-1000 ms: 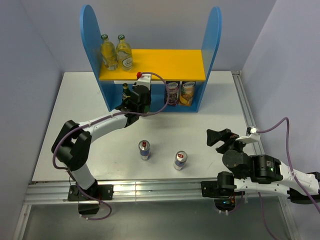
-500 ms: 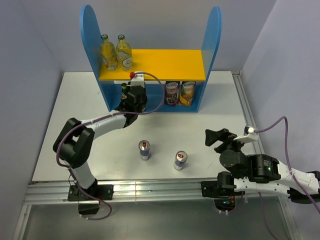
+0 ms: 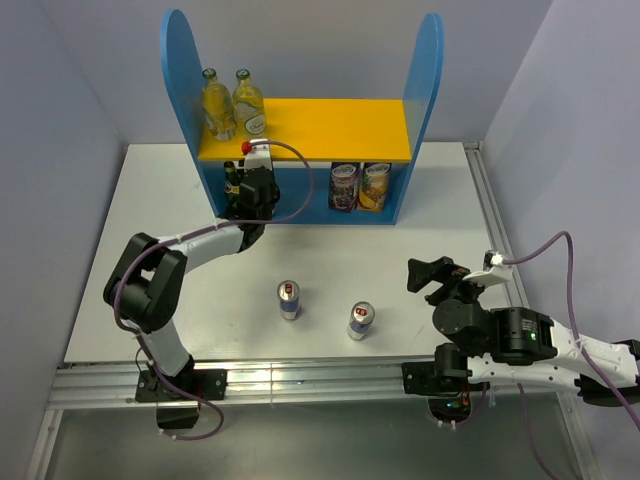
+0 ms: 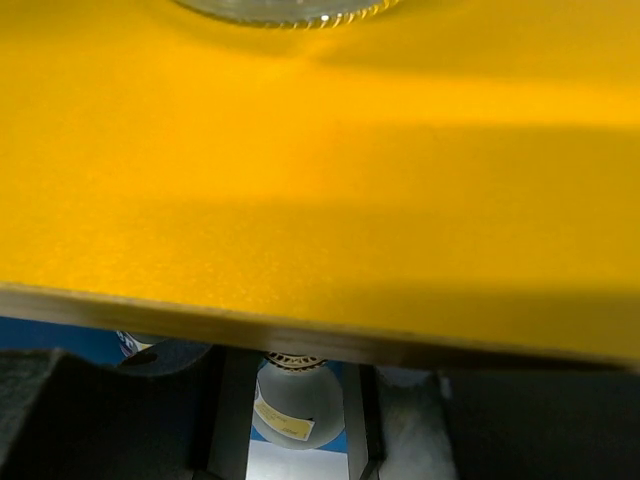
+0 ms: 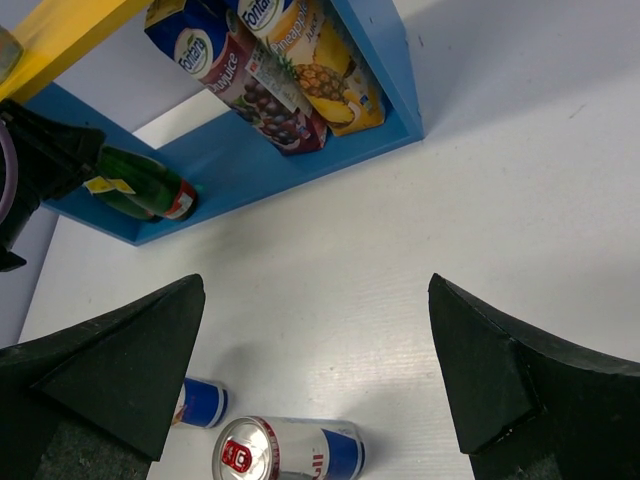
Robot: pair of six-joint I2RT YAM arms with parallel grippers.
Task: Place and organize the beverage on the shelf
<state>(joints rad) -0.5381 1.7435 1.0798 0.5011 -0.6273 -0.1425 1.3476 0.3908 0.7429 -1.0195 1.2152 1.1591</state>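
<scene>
One blue shelf [image 3: 425, 80] stands at the table's [image 3: 150, 200] 12 o'clock edge. It has two fruit cartons [image 3: 360, 187] on the lower tier toward 3 o'clock and two clear yellow bottles [image 3: 232, 105] at the yellow board's 9 o'clock end. The left gripper [image 3: 240, 192] reaches under that end, fingers clamped on a green bottle [image 5: 140, 185], and the right gripper [image 3: 420, 280] hovers near 4 o'clock, fingers wide apart. Two blue-silver cans [image 3: 288, 298] stand upright near 6 o'clock, apart from each other.
</scene>
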